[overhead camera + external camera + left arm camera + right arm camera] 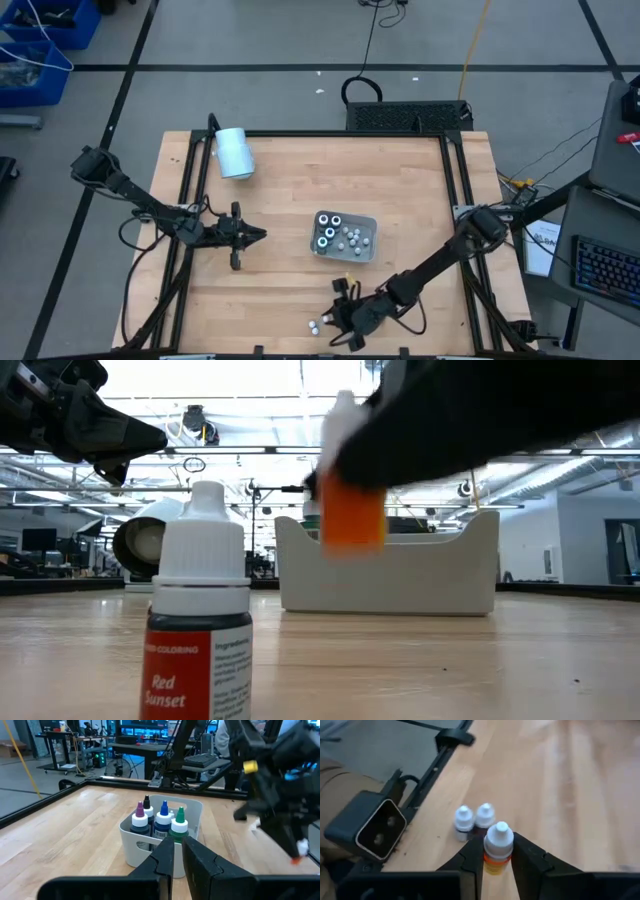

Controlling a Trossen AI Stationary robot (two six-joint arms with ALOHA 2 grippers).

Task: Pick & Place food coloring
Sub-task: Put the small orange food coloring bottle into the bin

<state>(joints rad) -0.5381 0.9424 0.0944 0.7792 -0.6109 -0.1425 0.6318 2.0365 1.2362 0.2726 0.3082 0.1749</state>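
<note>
The right gripper (497, 855) is clenched on an orange-labelled food coloring bottle (497, 847) (left gripper (177, 857) idle, pinched together), and a careless lift could topple the two bottles (474, 819) beside it.

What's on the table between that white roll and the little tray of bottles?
Nothing: the high view shows only bare wood between the white roll and the tray.
</note>
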